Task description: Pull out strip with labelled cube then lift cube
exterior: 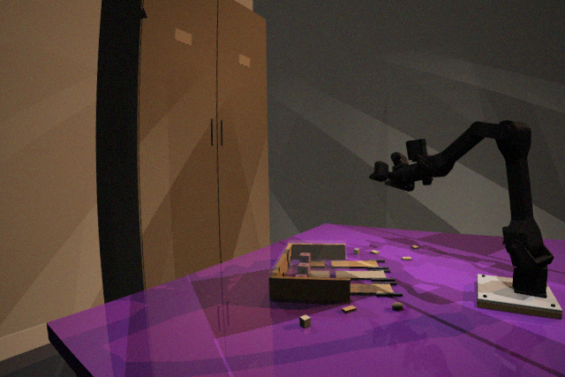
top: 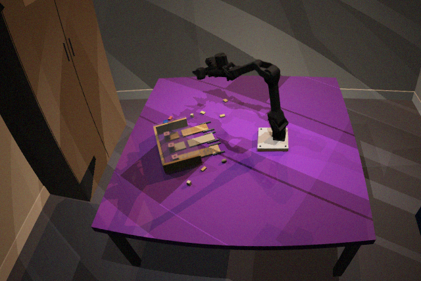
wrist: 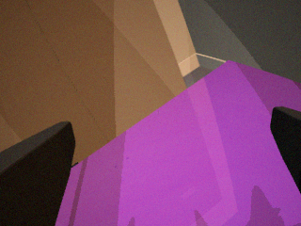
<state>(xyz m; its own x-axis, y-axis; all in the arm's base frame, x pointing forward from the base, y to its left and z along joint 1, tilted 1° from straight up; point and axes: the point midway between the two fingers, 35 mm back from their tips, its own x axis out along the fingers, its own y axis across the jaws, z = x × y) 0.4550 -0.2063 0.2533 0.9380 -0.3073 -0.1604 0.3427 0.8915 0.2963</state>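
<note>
An opened, empty gripper hangs high beyond the far side of the wooden box, touching nothing. Three strips lie partly inside the box, their outer ends jutting toward the robot's base plate. The near strip appears whole; the middle strip and far strip show gaps. The near cube, likely the labelled one, sits in the box on the near strip. Pull and lift both remain undone. Walls bar three sides; the side facing the base plate offers pulling room, though dark rails flank the strip ends tightly.
</note>
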